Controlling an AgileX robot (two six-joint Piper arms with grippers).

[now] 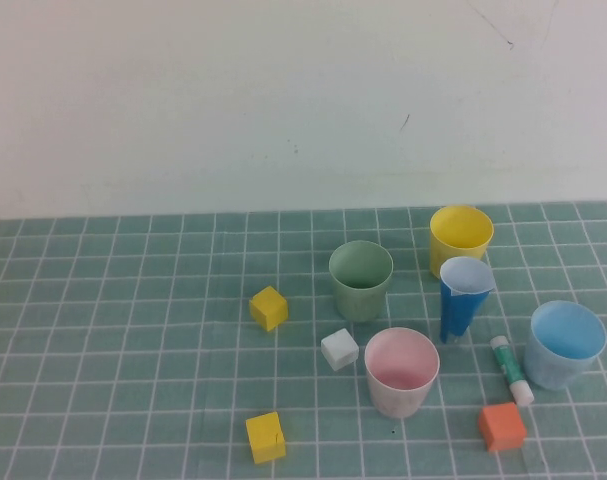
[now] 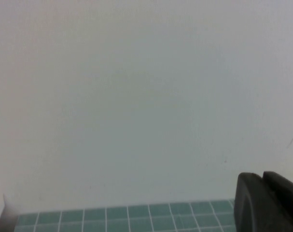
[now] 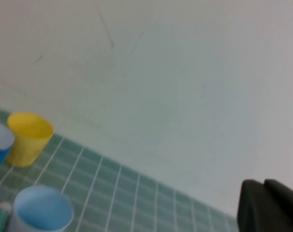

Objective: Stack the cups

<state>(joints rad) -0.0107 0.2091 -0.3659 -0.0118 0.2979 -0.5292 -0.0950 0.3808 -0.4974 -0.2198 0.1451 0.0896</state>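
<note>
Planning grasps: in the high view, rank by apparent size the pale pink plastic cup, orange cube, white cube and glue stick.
1. Pale pink plastic cup, clearly largest.
2. Orange cube or white-and-green glue stick: bulkier versus longer, unranked.
3. White cube, smallest, though farther away than the orange cube.

Both grippers shut, outside this view.

We are seeing a green gridded mat (image 1: 133, 330) carrying two small yellow cubes (image 1: 269, 308) (image 1: 265, 437), a small white cube (image 1: 340, 349), an orange cube (image 1: 502, 427), a narrow dark-blue cone-shaped tube (image 1: 463, 298) standing upright, and a white-and-green glue stick (image 1: 511, 369) lying flat beside it.
</note>
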